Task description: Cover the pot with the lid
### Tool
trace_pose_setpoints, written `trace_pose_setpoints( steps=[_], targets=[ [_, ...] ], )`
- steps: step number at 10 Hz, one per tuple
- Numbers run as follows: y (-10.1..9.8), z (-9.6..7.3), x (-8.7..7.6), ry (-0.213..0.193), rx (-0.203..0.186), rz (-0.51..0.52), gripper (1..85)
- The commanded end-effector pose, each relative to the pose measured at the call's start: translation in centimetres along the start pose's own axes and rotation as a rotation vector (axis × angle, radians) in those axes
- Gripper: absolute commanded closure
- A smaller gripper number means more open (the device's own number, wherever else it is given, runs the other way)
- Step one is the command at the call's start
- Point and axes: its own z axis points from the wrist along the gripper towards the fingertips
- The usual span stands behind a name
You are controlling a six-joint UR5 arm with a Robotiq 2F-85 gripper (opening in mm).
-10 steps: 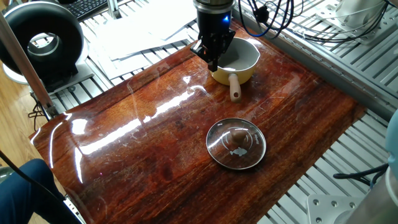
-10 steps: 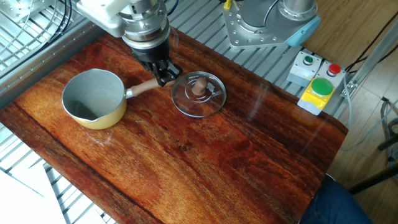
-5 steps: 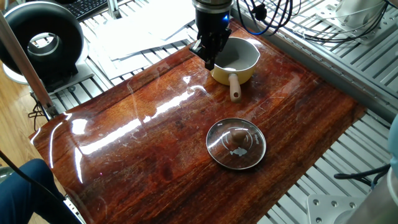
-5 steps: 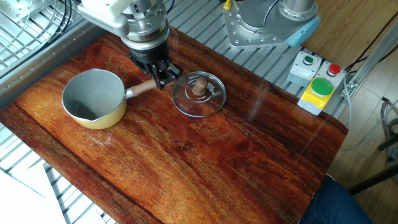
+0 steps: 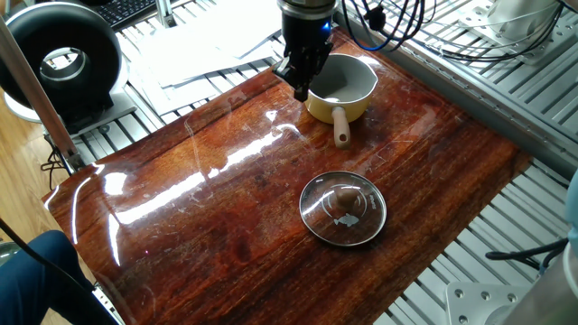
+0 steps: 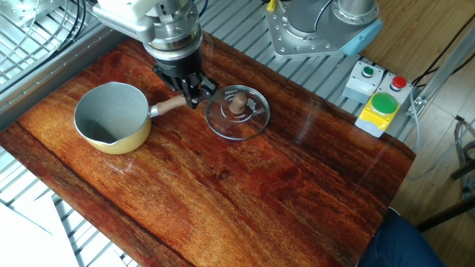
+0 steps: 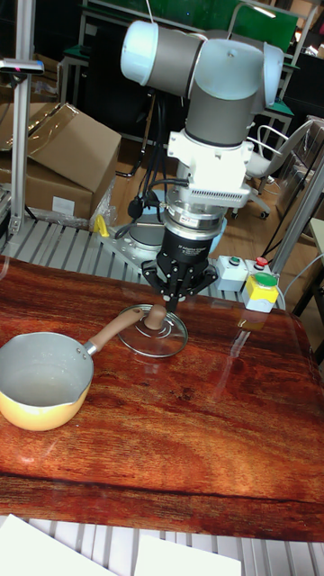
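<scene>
The yellow pot (image 5: 347, 86) (image 6: 111, 116) (image 7: 40, 376) stands open on the wooden table (image 5: 226, 199), its pale inside bare and its wooden handle (image 6: 169, 106) pointing toward the lid. The glass lid (image 5: 343, 209) (image 6: 237, 113) (image 7: 149, 340) with a brown knob lies flat on the table, a short way off the handle's tip. My gripper (image 5: 302, 89) (image 6: 191, 98) (image 7: 175, 304) hangs in the air above the table, around the handle's end between pot and lid. Its fingers meet at a point with nothing between them, and it touches neither thing.
A box with green and red buttons (image 6: 377, 100) sits at a table corner beside the arm's base (image 6: 319, 26). A black round device (image 5: 63, 54) and papers (image 5: 208, 45) lie beyond the table. Metal rails surround the board.
The gripper has shifted a little sideways over the last second. Pot and lid have not moved.
</scene>
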Motion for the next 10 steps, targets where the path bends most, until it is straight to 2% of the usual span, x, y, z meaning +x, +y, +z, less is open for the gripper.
trace_pose_setpoints(
  steps=[1,3,4,5,6,8,10],
  targets=[
    [1.7,0.8,1.1,0.006,-0.052,0.007,84.3],
    [3.0,2.2,2.4,0.005,-0.067,0.05,84.3],
    [3.4,3.3,2.6,-0.01,-0.058,0.062,84.3],
    [2.8,4.8,3.0,-0.019,-0.018,0.079,84.3],
    [3.6,6.0,3.5,-0.02,-0.025,0.103,84.3],
    [3.6,8.0,3.7,-0.038,-0.007,0.093,84.3],
    [3.7,8.3,3.9,-0.041,-0.027,0.082,84.7]
  ],
)
